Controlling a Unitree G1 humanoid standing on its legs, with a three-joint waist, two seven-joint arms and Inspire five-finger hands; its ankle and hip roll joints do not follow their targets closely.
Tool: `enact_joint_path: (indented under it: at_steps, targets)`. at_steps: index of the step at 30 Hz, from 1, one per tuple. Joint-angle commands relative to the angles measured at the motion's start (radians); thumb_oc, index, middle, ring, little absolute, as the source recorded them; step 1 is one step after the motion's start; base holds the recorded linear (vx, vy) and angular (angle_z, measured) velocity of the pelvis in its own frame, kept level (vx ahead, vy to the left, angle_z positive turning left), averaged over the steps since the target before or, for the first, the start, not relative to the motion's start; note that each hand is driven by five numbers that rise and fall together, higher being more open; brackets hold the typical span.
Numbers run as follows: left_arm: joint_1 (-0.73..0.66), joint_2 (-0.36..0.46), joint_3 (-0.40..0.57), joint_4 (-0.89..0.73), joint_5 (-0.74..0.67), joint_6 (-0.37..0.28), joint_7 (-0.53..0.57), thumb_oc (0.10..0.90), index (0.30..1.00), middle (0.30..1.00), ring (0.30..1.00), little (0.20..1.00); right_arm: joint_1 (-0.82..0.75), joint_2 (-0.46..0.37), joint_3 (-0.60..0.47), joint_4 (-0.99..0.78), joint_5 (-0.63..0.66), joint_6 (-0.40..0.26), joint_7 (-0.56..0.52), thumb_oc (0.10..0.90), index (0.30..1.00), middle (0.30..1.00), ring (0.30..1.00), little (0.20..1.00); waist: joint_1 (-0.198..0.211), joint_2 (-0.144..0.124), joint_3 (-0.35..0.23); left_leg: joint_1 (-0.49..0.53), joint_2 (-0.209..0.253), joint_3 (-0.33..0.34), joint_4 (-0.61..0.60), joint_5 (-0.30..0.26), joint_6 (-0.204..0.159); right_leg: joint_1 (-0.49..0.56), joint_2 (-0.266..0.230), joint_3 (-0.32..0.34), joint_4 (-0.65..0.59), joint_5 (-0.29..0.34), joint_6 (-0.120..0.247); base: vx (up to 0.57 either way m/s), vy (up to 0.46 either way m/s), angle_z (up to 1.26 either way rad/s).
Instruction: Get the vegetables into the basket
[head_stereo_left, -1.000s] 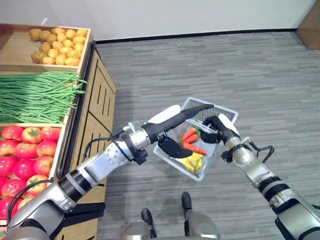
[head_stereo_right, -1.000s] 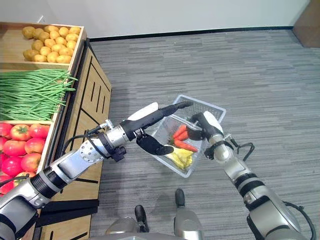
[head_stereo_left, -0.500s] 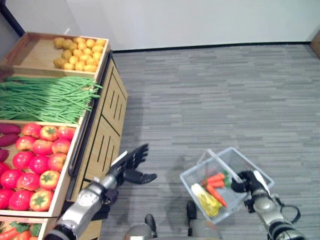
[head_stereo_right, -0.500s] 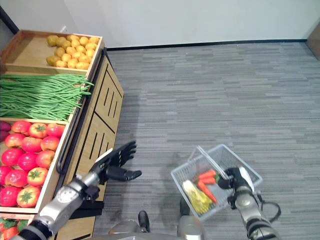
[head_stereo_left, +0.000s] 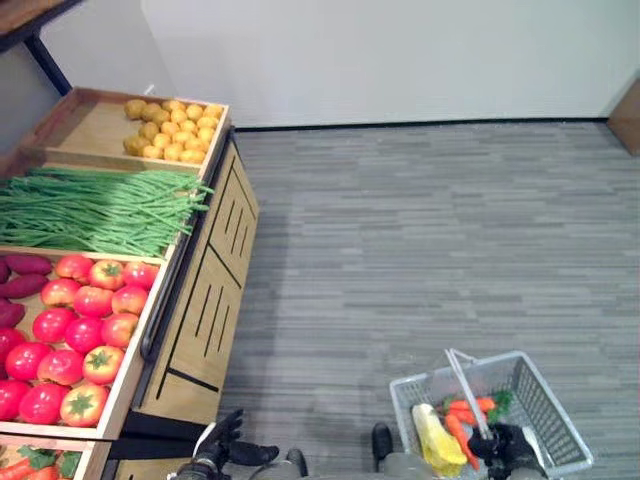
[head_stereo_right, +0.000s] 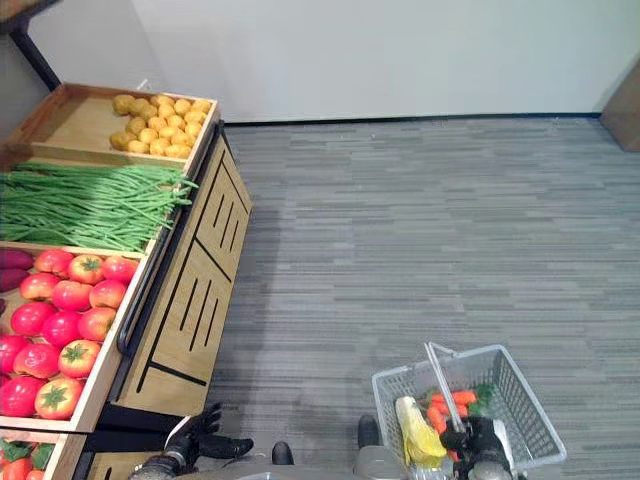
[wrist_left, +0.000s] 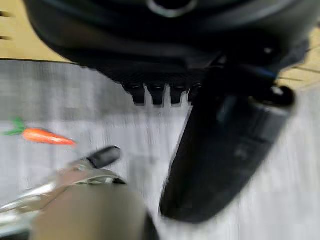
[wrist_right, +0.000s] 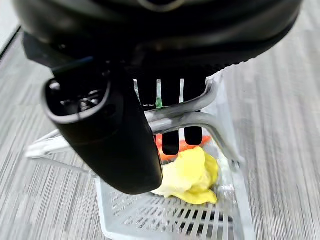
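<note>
A light grey plastic basket (head_stereo_left: 560, 425) hangs low at the right, close to my body. My right hand (head_stereo_left: 510, 445) is shut on its handle (head_stereo_left: 462, 385); in the right wrist view the fingers (wrist_right: 172, 125) curl round the handle wires (wrist_right: 200, 120). Inside lie orange carrots (head_stereo_left: 466, 408) and a yellow vegetable (head_stereo_left: 436, 442), which also shows in the right wrist view (wrist_right: 192, 177). My left hand (head_stereo_left: 222, 448) hangs low by the stand's base, open and holding nothing. In the left wrist view, past the thumb (wrist_left: 225, 145), one carrot (wrist_left: 45, 136) lies on the grey floor.
A wooden produce stand (head_stereo_left: 210, 290) runs along the left. It holds potatoes (head_stereo_left: 175, 128), green beans (head_stereo_left: 100, 205), tomatoes (head_stereo_left: 80, 320) and purple sweet potatoes (head_stereo_left: 25, 265). Grey carpet (head_stereo_left: 420, 230) stretches to a white wall.
The camera has shifted. My left hand has pulled away from the basket and dropped beside the stand. My right hand has lowered the basket towards my body.
</note>
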Motion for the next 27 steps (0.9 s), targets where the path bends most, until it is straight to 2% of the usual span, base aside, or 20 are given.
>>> enact_joint_path:
  at_steps: [1, 3, 4, 5, 6, 16, 20, 27]
  targets:
    - [-0.045, 0.024, -0.016, -0.025, 0.086, -0.006, 0.070, 0.900, 1.000, 1.000, 1.000, 1.000, -0.076, -0.037, 0.012, -0.007, 0.052, -0.051, -0.003, 0.443, 0.360, 0.360, 0.360, 0.360, -0.006, -0.010, 0.020, -0.029, 0.039, -0.061, 0.001, 0.021, -0.071, 0.074, -0.075, -0.042, 0.014, -0.077, 0.114, 0.01, -0.005, -0.09]
    - [-0.050, 0.007, 0.000, 0.017, 0.126, 0.005, 0.097, 0.900, 1.000, 1.000, 1.000, 1.000, -0.063, -0.029, 0.023, 0.022, 0.035, -0.043, 0.005, 0.484, 0.418, 0.418, 0.418, 0.418, -0.009, -0.012, 0.016, -0.028, 0.040, -0.059, 0.001, 0.020, -0.072, 0.074, -0.074, -0.041, 0.015, -0.077, 0.113, 0.00, -0.004, -0.03]
    - [-0.050, -0.006, 0.007, 0.052, 0.144, 0.019, 0.107, 0.900, 1.000, 1.000, 1.000, 1.000, -0.056, -0.029, 0.025, 0.047, 0.022, -0.034, 0.005, 0.571, 0.539, 0.539, 0.539, 0.539, -0.013, -0.014, 0.012, -0.027, 0.042, -0.057, 0.001, 0.018, -0.072, 0.075, -0.073, -0.041, 0.014, -0.078, 0.112, 0.00, 0.000, 0.00]
    - [-0.051, -0.010, 0.009, 0.062, 0.156, 0.022, 0.113, 0.900, 1.000, 1.000, 1.000, 1.000, -0.052, -0.028, 0.020, 0.058, 0.022, -0.027, 0.006, 0.767, 0.813, 0.813, 0.813, 0.813, -0.013, -0.014, 0.010, -0.026, 0.041, -0.057, 0.001, 0.018, -0.072, 0.075, -0.072, -0.041, 0.014, -0.078, 0.111, 0.00, 0.000, 0.00]
    - [-0.050, -0.013, 0.011, 0.075, 0.161, 0.025, 0.117, 0.900, 1.000, 1.000, 1.000, 1.000, -0.049, -0.026, 0.017, 0.069, 0.019, -0.023, 0.003, 0.900, 1.000, 1.000, 1.000, 1.000, -0.014, -0.015, 0.008, -0.026, 0.042, -0.056, 0.001, 0.017, -0.073, 0.076, -0.071, -0.041, 0.013, -0.078, 0.111, 0.00, 0.000, 0.00]
    - [-0.033, -0.037, 0.043, 0.100, 0.120, 0.042, 0.130, 0.900, 1.000, 1.000, 1.000, 1.000, -0.006, -0.014, 0.014, 0.133, 0.007, 0.009, 0.032, 0.900, 1.000, 1.000, 1.000, 1.000, -0.017, -0.020, 0.001, -0.026, 0.045, -0.058, 0.001, 0.018, -0.076, 0.083, -0.070, -0.048, 0.010, -0.078, 0.110, 0.00, 0.000, 0.00]
    - [-0.031, -0.044, 0.039, 0.103, 0.119, 0.046, 0.121, 0.900, 1.000, 1.000, 1.000, 1.000, 0.011, -0.003, 0.072, 0.165, -0.103, 0.045, 0.053, 0.900, 1.000, 1.000, 1.000, 1.000, -0.014, -0.024, 0.000, -0.029, 0.048, -0.063, 0.001, 0.020, -0.077, 0.084, -0.070, -0.052, 0.010, -0.078, 0.109, 0.00, 0.000, 0.00]
    - [-0.037, -0.054, 0.044, 0.109, 0.092, 0.059, 0.107, 0.900, 1.000, 1.000, 1.000, 1.000, 0.014, 0.015, 0.099, 0.185, -0.138, 0.069, 0.077, 0.900, 1.000, 1.000, 1.000, 1.000, -0.011, -0.029, -0.003, -0.030, 0.051, -0.073, 0.001, 0.019, -0.076, 0.086, -0.068, -0.057, 0.011, -0.081, 0.108, 0.00, 0.000, 0.01]
